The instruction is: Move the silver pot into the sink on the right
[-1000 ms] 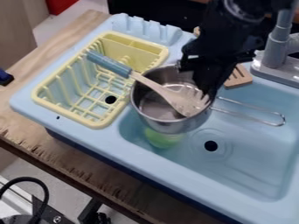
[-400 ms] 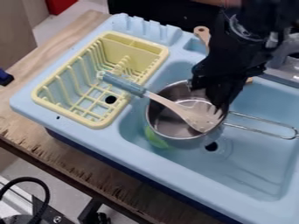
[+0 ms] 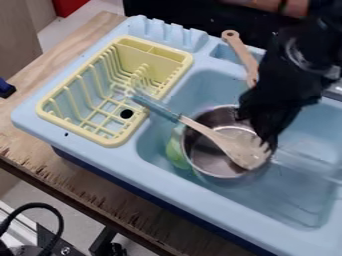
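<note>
My gripper (image 3: 268,134) comes down from the upper right and is shut on the right rim of the silver pot (image 3: 207,158). The pot is over the left part of the light blue sink (image 3: 287,192), its wire handle blurred and pointing right. Across the pot lies a wooden fork-like utensil (image 3: 230,146) with a blue handle, its head inside against the right wall. How far the pot's base is above the sink floor, I cannot tell.
A green object (image 3: 176,152) is in the sink, partly behind the pot's left side. The yellow dish rack (image 3: 115,139) sits to the left. A wooden utensil (image 3: 242,52) rests at the sink's back edge, left of the arm.
My gripper and the pot have moved right and toward the camera, with the fork-like utensil carried along. The pot now covers the drain hole, and more of the wooden utensil behind shows.
</note>
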Controlling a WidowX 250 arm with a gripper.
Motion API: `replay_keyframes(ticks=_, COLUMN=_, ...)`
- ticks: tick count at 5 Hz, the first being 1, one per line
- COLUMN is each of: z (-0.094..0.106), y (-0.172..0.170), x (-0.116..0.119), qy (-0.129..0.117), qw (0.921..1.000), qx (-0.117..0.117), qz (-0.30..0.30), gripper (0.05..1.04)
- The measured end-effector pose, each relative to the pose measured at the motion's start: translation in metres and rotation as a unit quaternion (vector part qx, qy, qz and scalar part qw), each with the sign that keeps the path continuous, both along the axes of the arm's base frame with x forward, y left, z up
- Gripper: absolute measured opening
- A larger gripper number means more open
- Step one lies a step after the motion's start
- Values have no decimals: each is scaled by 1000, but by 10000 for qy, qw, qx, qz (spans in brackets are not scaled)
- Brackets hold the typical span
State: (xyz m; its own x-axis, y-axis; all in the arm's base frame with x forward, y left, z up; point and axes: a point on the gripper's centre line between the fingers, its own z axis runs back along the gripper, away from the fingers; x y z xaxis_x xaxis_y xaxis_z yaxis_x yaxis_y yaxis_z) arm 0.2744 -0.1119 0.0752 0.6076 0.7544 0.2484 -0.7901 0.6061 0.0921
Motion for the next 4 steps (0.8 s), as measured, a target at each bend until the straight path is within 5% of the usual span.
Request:
replay_keyframes(ticks=3, z=-3, y=-21, x=3, qy=-328, qw=9983, qx=287, qz=-394, gripper=61)
replay_keyframes(ticks=4, z=-10, y=-26, x=7, qy=-272, qw=9966, qx=347, qz=-693, gripper=61)
